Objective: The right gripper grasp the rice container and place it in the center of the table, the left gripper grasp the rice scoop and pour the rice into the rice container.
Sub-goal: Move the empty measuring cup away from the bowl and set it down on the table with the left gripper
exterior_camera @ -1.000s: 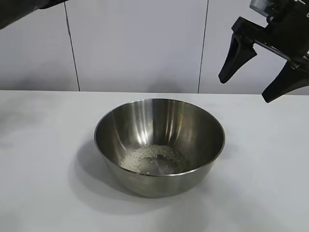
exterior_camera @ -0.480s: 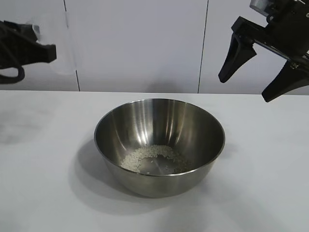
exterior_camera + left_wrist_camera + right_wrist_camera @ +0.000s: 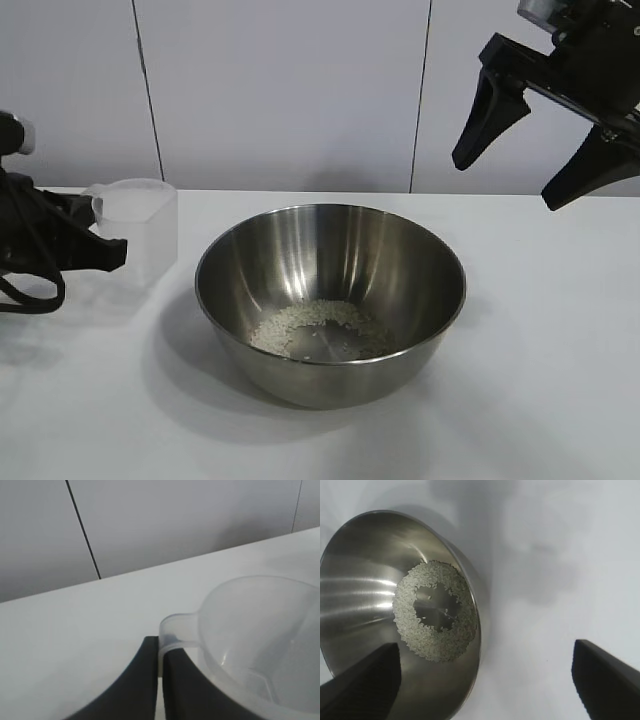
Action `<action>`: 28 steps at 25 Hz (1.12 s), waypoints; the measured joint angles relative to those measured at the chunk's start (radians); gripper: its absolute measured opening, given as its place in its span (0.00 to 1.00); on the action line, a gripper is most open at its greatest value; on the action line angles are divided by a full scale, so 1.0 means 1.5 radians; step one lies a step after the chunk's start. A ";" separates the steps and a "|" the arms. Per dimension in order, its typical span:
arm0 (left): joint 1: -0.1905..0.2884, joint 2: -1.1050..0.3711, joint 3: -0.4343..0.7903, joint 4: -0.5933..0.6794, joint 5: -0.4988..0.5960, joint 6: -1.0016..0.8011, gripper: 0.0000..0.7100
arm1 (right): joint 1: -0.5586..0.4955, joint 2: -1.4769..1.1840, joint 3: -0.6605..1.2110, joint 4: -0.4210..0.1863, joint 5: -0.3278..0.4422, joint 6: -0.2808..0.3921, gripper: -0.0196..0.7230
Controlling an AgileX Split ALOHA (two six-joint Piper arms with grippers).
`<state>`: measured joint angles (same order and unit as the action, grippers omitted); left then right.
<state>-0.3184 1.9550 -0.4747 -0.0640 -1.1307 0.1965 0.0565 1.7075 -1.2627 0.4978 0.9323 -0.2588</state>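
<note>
The rice container (image 3: 330, 300) sits at the middle of the bench (image 3: 540, 380), upright, with the rice (image 3: 320, 328) lying in a thin ring on its floor, so the pour looks done and the step in hand is, by my judgement, setting the rice scoop (image 3: 140, 228) down. The left gripper (image 3: 95, 250) is at the left edge of the exterior view, its fingers pinched tight on the scoop's small handle, the cup upright and just beside the container's left rim without touching it. To do this well, the cup should go down level until its base meets the bench, well clear of the steel wall, and only then should the fingers part; letting go early could tip so light a cup. The right gripper (image 3: 535, 150) hangs high at the right above the bench, fingers spread wide and holding nothing. The left wrist view shows what the exterior view cannot: the fingers (image 3: 145, 680) pressed together on the handle tab, and the inside of the scoop, which appears empty. The right wrist view alone looks straight down into the container and shows the bare spot in the middle of the ring of grains; the scoop is not in that view.
</note>
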 joint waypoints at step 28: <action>0.001 0.080 0.007 0.029 -0.013 0.000 0.75 | 0.000 0.000 0.000 0.000 -0.001 0.000 0.89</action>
<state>-0.3166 2.0749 -0.4637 -0.0198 -1.1497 0.1965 0.0565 1.7075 -1.2627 0.4978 0.9314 -0.2588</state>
